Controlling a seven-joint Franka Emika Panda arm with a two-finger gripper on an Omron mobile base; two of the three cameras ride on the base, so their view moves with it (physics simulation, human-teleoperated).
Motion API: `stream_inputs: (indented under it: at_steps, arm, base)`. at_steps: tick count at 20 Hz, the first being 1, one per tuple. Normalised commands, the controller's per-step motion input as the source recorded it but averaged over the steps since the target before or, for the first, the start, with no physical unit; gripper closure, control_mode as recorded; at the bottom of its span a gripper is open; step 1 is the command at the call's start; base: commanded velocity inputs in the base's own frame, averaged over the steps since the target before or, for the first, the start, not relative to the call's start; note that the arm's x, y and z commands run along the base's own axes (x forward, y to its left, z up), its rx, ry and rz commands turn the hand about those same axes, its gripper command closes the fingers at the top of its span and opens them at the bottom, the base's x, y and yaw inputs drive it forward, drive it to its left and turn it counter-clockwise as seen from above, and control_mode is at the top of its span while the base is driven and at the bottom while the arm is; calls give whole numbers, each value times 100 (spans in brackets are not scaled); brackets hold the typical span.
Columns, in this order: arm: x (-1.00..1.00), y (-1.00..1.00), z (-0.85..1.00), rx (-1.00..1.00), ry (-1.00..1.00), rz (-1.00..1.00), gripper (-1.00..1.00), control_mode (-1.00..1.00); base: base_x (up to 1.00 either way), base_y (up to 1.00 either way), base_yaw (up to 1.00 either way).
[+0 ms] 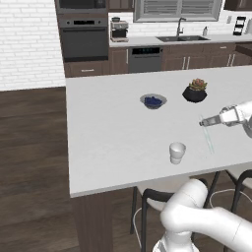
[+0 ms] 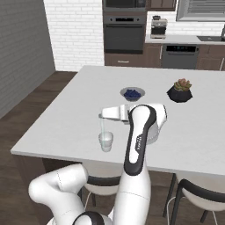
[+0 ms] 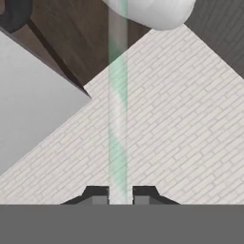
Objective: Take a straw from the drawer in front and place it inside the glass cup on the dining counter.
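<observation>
Arm: white, dark-jointed, elbow raised, forearm reaching out level. Hand (image 2: 102,117): held horizontal, wrist straight; also seen from the left base camera (image 1: 201,123). Fingers (image 3: 96,194): two dark tips closed to a narrow gap, pinching a thin stick.

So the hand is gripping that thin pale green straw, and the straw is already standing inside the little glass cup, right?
Not quite. The hand does grip the thin pale green straw, but the straw hangs in the air beside the small translucent glass cup, not inside it. The left base view shows the gap between them.
</observation>
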Motion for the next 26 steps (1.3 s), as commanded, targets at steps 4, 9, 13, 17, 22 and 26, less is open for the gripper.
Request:
stream_inputs:
  at_steps: [4,9,13,17,22,26]
  arm:
    - [33,-8,-31,0,-30,9,100,-100]
    - [25,-11,-30,0,-31,9,100,-100]
    - [26,-6,-31,4,-33,11,100,-100]
    - [31,-1,-32,7,-36,13,100,-100]
    - [35,-1,-38,4,-39,14,100,-100]
    - [37,-7,-29,0,-37,14,100,-100]
  base:
    - [0,0,0]
    - [0,0,0]
    - [0,0,0]
    - [0,0,0]
    - [0,0,0]
    - [0,0,0]
